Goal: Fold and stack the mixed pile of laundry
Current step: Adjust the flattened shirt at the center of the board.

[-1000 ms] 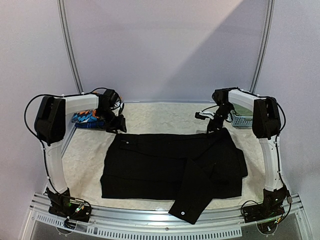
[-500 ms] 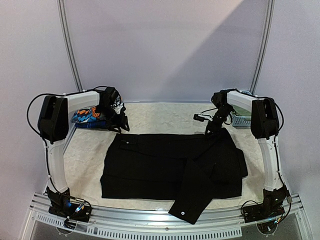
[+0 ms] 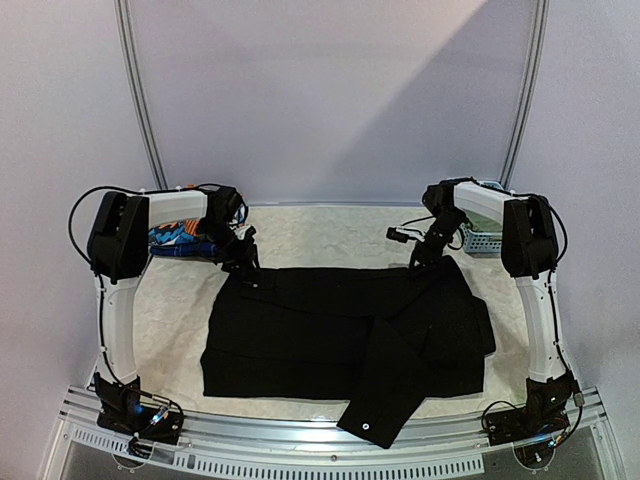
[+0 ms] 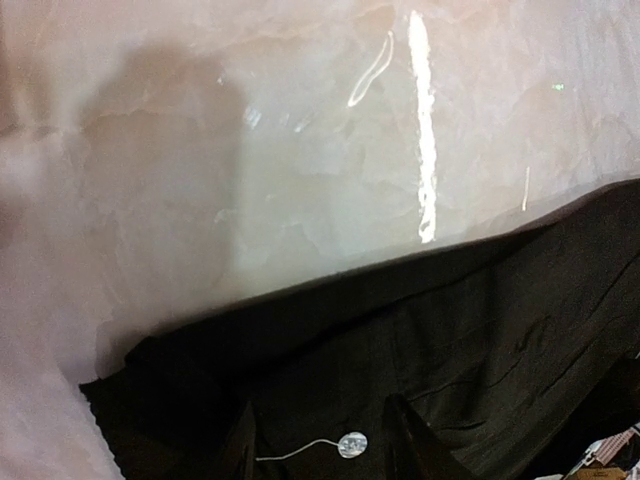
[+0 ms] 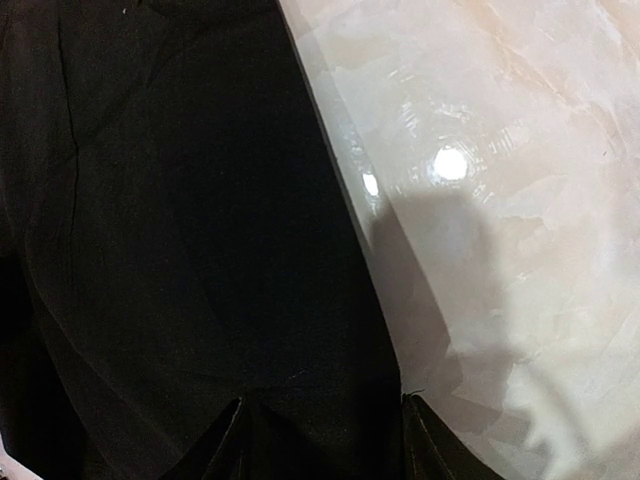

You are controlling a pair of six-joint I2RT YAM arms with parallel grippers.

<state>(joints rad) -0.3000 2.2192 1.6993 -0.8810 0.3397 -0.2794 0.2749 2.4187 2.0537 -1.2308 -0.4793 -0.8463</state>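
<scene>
One folded sleeve end (image 3: 372,420) of the black shirt (image 3: 330,335) reached past the near edge of the pale table (image 3: 330,232). The rest lay flat across the middle. At their far left corner sat the left gripper (image 3: 240,262), fingers (image 4: 405,445) apart over the cloth with a small white button (image 4: 352,444) between them. At the far right corner the right gripper (image 3: 424,256) stood with its fingers (image 5: 425,445) likewise apart, astride the shirt's edge. Farther left lay the orange-blue-white print (image 3: 172,236); far right, a light-blue basket (image 3: 484,241).
</scene>
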